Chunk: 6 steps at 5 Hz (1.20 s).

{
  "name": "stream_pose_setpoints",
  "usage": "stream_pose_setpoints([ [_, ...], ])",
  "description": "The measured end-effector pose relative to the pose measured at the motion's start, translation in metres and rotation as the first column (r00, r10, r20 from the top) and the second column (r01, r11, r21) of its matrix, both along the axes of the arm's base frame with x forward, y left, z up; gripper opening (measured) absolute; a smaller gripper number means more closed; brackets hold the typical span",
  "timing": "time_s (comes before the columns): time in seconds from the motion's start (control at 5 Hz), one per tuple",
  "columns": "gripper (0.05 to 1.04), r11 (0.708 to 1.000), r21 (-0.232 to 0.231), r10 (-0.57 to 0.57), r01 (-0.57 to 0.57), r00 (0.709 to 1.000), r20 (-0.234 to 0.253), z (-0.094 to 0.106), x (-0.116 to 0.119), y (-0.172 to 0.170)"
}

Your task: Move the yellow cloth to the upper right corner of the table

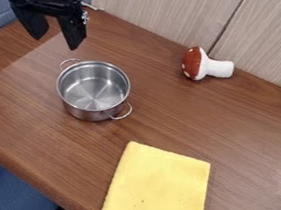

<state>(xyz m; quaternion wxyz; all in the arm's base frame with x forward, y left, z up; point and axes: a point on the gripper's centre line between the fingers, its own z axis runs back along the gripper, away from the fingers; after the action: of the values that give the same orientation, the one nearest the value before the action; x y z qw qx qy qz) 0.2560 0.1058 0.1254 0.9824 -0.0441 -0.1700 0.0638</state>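
At the upper left of the view, above the table (256, 157), the gripper (54, 40) hangs with its fingers spread wide and nothing between them. Just below it and a little to its right sits the pot (94, 89), upright, one handle towards the gripper and the other on the far side. Further along that same slant, well apart from the gripper, the cloth (158, 191) lies flat near the front edge, apparently folded, with the pot between the two. Off to the gripper's right, at nearly its own height in the view, the mushroom (204, 65) lies on its side by the wall (147, 1). Past it, well to the gripper's right, is the corner where the cloth should go. The task looks to be at its first step, the approach, with no grasp made. Next the gripper needs to pass over or around the pot, come down on the cloth and pinch up a fold before carrying it away, keeping wide of the mushroom.
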Motion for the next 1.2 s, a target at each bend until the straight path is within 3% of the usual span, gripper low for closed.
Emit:
stream_pose_setpoints([
  [0.2, 1.001, 1.0, -0.016, 0.0, 0.0, 1.0, -0.023, -0.006, -0.001, -0.003],
  [0.4, 1.001, 0.997, -0.023, -0.075, 0.074, 0.997, -0.035, 0.0, 0.013, -0.028],
  [0.6, 1.001, 0.98, 0.004, -0.198, 0.199, 0.979, -0.052, 0.008, 0.025, -0.071],
  [0.8, 1.001, 0.962, 0.029, -0.268, 0.27, 0.962, -0.056, 0.012, 0.023, -0.095],
  [1.0, 1.001, 0.891, 0.072, -0.44, 0.448, 0.892, -0.102, 0.002, 0.002, -0.138],
  [1.2, 1.001, 0.866, 0.063, -0.487, 0.497, 0.864, -0.128, -0.009, -0.017, -0.146],
])
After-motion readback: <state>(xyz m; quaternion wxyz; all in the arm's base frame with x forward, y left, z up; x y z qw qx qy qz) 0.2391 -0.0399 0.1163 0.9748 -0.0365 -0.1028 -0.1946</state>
